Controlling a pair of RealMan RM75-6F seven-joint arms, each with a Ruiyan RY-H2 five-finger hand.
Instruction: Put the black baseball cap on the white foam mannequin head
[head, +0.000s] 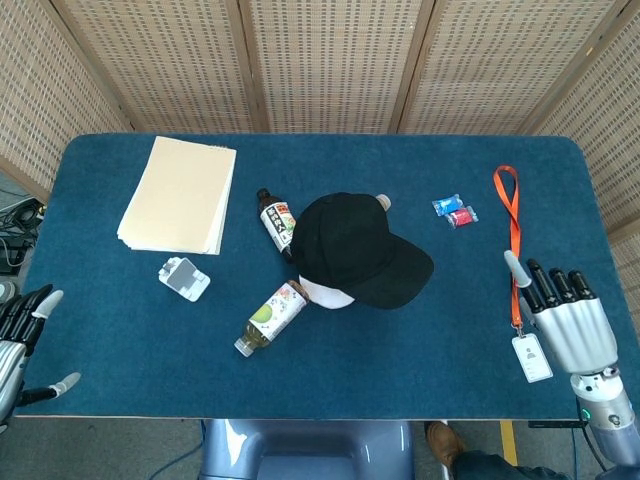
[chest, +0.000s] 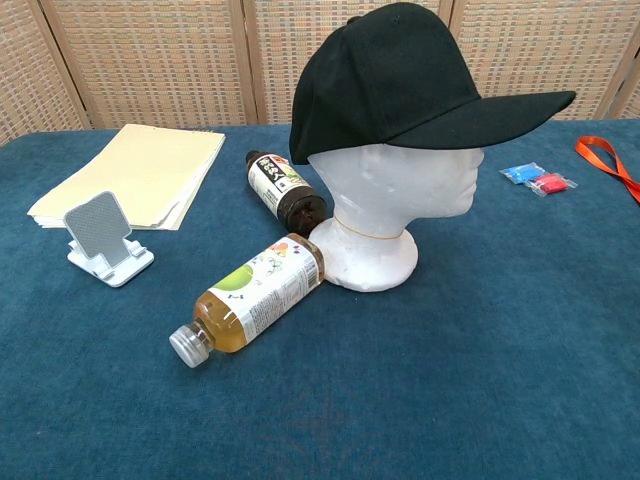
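Note:
The black baseball cap sits on the white foam mannequin head at the middle of the table, its brim pointing right. My right hand hovers at the table's front right corner, far from the cap, fingers spread and holding nothing. My left hand shows at the front left edge, fingers apart and empty. Neither hand appears in the chest view.
A green tea bottle lies in front of the mannequin's base, a dark bottle behind it. A phone stand and paper stack sit left. Blue and red packets and an orange lanyard with a badge lie right.

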